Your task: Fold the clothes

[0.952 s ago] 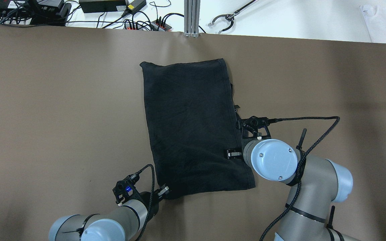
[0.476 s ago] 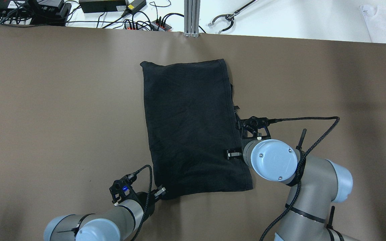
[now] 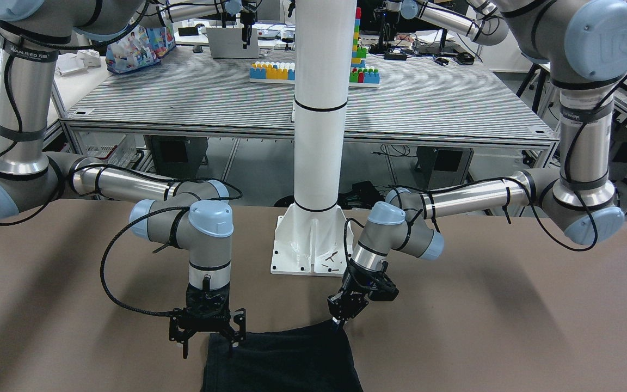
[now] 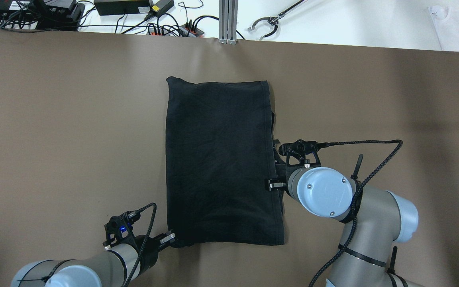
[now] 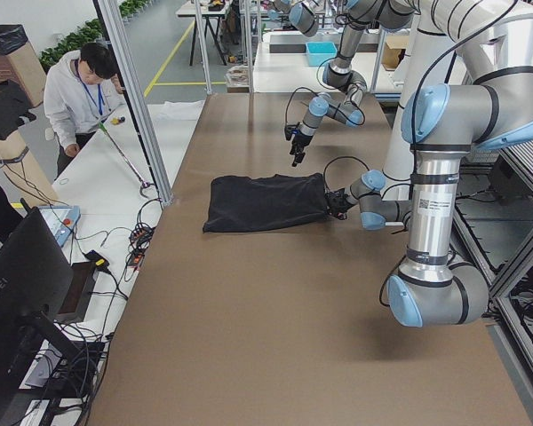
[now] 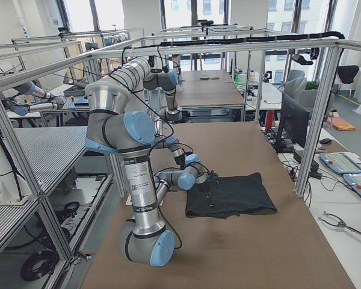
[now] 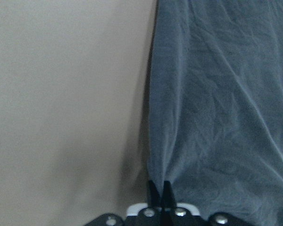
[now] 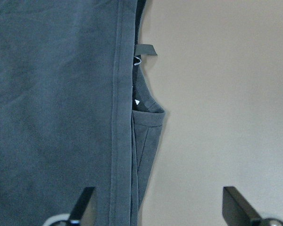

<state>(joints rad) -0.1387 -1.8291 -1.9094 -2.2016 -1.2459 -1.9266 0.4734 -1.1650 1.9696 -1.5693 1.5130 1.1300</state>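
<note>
The black clothes (image 4: 221,159) lie flat as a tall rectangle in the middle of the brown table (image 4: 54,119); they also show in the front view (image 3: 281,362) and the side views (image 5: 266,202) (image 6: 234,194). My left gripper (image 4: 168,239) is shut on their near-left corner, low over the table (image 3: 340,321); the left wrist view shows the fingertips (image 7: 159,188) pinching the fabric (image 7: 217,117). My right gripper (image 4: 279,184) is open and hangs upright (image 3: 207,340) over the hemmed right edge (image 8: 122,117), mostly hidden under its wrist. Its fingers (image 8: 85,205) straddle that edge without holding it.
The white pillar's base plate (image 3: 311,245) stands behind the clothes on my side. Cables and power bricks (image 4: 134,8), an aluminium post (image 4: 228,20), a grabber tool (image 4: 269,24) and a white cloth (image 4: 458,28) lie beyond the far edge. A person (image 5: 84,89) stands there.
My left gripper has pulled the near-left corner to the left and toward me. The clothes have swung straight and their near edge has shifted left. My right gripper has stayed in place.
</note>
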